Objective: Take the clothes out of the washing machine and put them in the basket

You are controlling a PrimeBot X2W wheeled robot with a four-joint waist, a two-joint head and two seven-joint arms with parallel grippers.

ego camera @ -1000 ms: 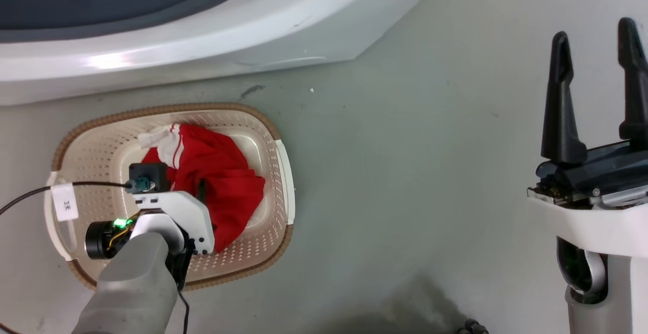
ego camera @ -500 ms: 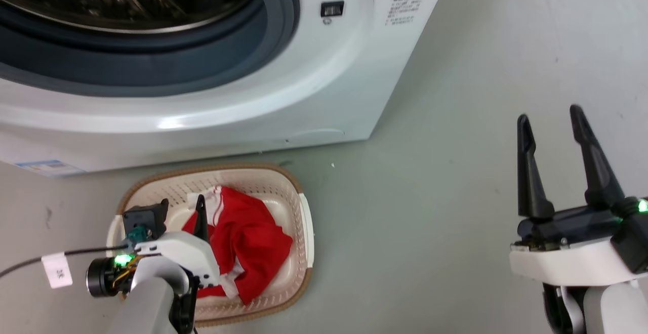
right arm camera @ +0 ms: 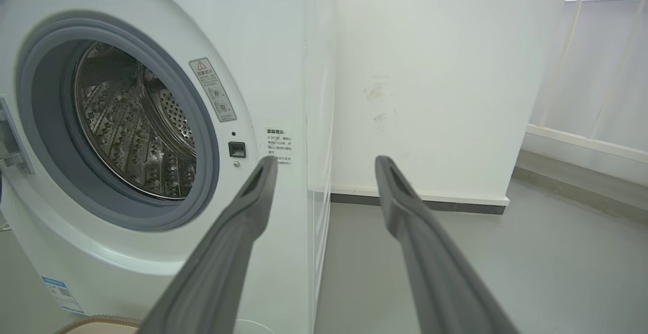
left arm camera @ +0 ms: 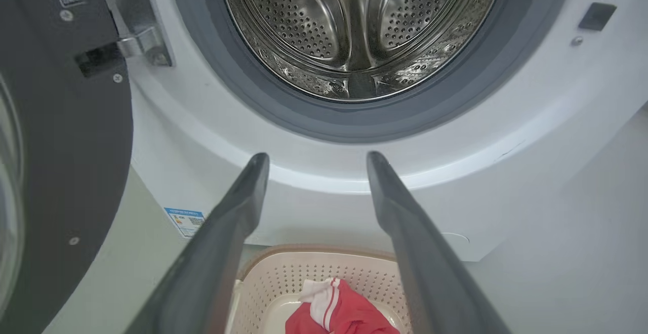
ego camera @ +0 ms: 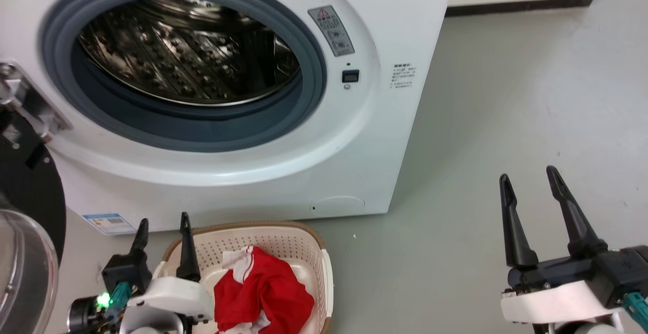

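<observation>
Looking down from the head camera, the white washing machine takes up the top left, its black-framed door swung open at the left edge, and you can see straight into the steel drum through the grey-rimmed porthole. The basket sits on the grey floor just in front of the machine, and the red clothes are bunched up inside it, white striped patch on top. The left jaws are down at the lower left by the basket's left end, spread apart with nothing between them. The right jaws are at the lower right over bare floor, well apart from the basket, also spread and holding nothing. In the left wrist camera the two dark fingers fan out wide toward the porthole, with the basket and the red clothes low down between them, not touching either finger. There's a small blue sticker on the machine's bottom left corner. In the right wrist camera the fingers are parted too, pointing past the machine's right edge at a white wall, with a bit of the basket's brown rim poking in at the bottom left.
</observation>
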